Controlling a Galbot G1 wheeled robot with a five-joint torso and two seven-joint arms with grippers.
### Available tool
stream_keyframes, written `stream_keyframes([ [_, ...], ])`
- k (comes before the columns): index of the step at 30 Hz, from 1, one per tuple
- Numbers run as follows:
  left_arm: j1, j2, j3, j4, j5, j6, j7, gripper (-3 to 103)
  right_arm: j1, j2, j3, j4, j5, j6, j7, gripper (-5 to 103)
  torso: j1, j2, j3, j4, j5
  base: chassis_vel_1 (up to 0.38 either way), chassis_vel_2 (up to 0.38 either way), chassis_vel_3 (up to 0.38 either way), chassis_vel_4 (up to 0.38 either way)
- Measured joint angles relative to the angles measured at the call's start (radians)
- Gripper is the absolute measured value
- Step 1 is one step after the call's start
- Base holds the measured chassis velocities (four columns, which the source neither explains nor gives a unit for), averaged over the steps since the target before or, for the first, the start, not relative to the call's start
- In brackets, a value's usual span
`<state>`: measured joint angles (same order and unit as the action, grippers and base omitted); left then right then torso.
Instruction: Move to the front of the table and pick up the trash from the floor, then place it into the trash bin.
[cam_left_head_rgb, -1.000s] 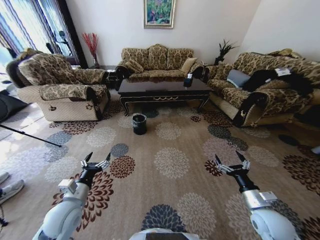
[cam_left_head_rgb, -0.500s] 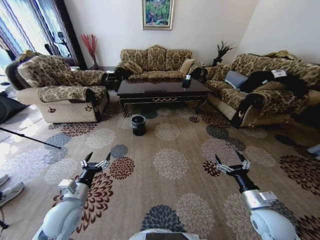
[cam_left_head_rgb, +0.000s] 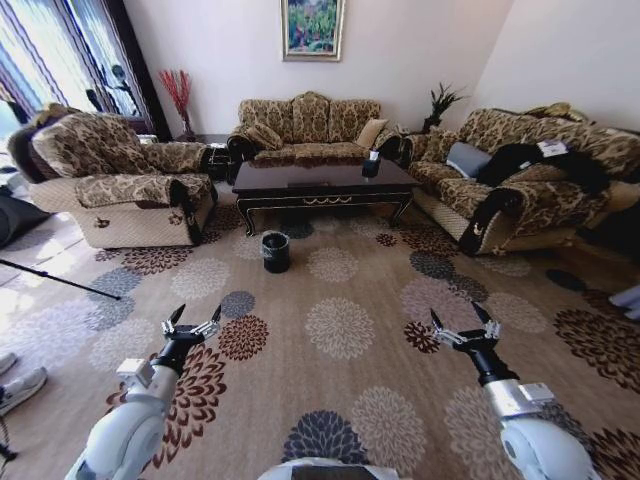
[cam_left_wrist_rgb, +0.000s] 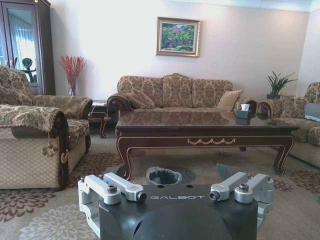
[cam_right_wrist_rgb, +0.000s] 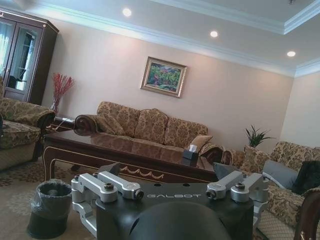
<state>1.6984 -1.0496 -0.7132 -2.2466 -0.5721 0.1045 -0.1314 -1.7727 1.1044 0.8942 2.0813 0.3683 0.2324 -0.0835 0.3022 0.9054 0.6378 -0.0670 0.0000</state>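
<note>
The dark glossy table (cam_left_head_rgb: 320, 180) stands ahead in front of the back sofa, also seen as table (cam_left_wrist_rgb: 200, 131) and table (cam_right_wrist_rgb: 125, 156). The black lined trash bin (cam_left_head_rgb: 276, 252) sits on the patterned floor (cam_left_head_rgb: 340, 325) just before the table's left half; bin (cam_left_wrist_rgb: 164, 176), bin (cam_right_wrist_rgb: 49, 207). The trash is too small to make out. My left gripper (cam_left_head_rgb: 192, 322) and right gripper (cam_left_head_rgb: 462, 322) hover open and empty over the carpet, well short of the bin. The same spread fingers show on the left gripper (cam_left_wrist_rgb: 177, 194) and right gripper (cam_right_wrist_rgb: 172, 192).
A patterned armchair (cam_left_head_rgb: 120, 180) flanks the table on the left, a sofa (cam_left_head_rgb: 310, 125) stands behind it and another sofa (cam_left_head_rgb: 520, 190) to the right. A tissue box (cam_left_head_rgb: 371, 165) sits on the table. A thin dark pole (cam_left_head_rgb: 60, 280) and a shoe (cam_left_head_rgb: 20, 385) lie far left.
The whole picture has shifted slightly left and the bin sits a little lower, so the camera has moved. Both arms keep the same pose, grippers open.
</note>
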Motion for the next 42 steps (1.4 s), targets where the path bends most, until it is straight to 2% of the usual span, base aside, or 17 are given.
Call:
stream_keyframes([
  [19,0.000,0.000,0.000,0.000,0.000,0.000,0.000,100,0.000,0.000,0.000,0.000,0.000,0.000,0.000,100,0.042,0.094,0.052,0.0002,0.0000,0.000,0.000,0.000,0.000],
  [30,0.000,0.000,0.000,0.000,0.000,0.000,0.000,100,0.000,0.000,0.000,0.000,0.000,0.000,0.000,100,0.058,0.129,0.071,0.0000,0.0000,0.000,0.000,0.000,0.000],
  [42,0.000,0.000,0.000,0.000,0.000,0.000,0.000,100,0.000,0.000,0.000,0.000,0.000,0.000,0.000,100,0.085,0.189,0.103,0.0000,0.0000,0.000,0.000,0.000,0.000],
])
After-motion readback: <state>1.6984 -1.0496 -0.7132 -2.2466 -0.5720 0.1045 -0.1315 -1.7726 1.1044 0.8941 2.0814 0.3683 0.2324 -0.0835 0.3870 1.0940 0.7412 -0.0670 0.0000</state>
